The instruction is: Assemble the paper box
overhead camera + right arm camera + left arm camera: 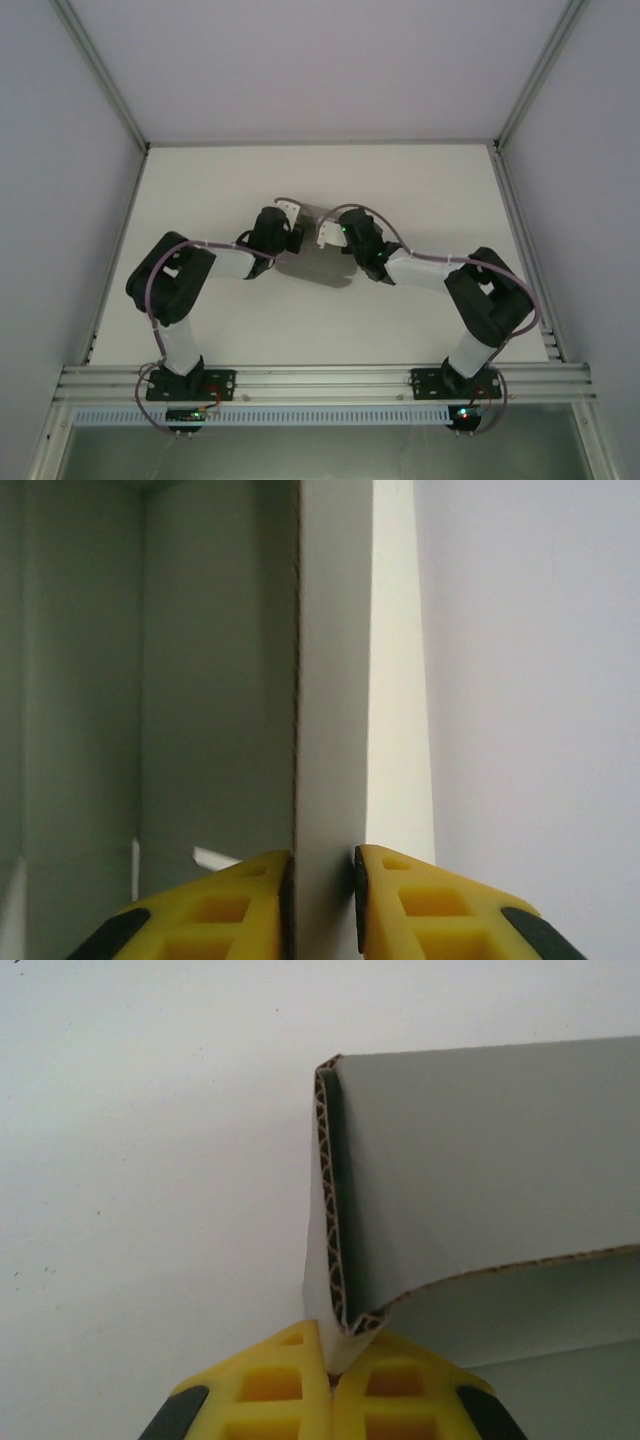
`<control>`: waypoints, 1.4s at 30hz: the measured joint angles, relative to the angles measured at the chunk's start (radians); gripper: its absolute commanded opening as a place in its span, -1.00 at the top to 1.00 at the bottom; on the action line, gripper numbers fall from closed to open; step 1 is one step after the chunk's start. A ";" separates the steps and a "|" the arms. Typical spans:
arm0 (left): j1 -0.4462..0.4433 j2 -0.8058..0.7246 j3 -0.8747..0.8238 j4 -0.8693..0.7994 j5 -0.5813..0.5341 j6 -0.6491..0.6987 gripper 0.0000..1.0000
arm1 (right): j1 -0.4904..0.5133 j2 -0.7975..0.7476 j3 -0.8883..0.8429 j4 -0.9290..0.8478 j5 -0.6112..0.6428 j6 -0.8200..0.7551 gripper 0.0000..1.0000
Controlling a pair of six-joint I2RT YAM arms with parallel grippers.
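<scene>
The paper box (318, 236) is grey corrugated cardboard, held off the white table (430, 200) between my two grippers at mid-table. My left gripper (291, 231) comes in from the left. In the left wrist view its yellow fingers (270, 1390) are shut on a folded corner of the paper box (480, 1160), pinched at the left gripper (335, 1358). My right gripper (336, 236) comes in from the right. In the right wrist view an upright wall of the paper box (330, 680) fills the gap of the right gripper (325, 885), both pads against it.
White walls and metal frame posts (105, 80) close in the table on three sides. Both arm bases sit on the rail (320, 382) at the near edge. A panel of the box shows just in front of the grippers.
</scene>
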 measured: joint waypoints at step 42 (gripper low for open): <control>-0.097 0.079 0.092 -0.050 -0.443 -0.243 1.00 | 0.043 0.005 0.051 -0.099 0.017 0.102 1.00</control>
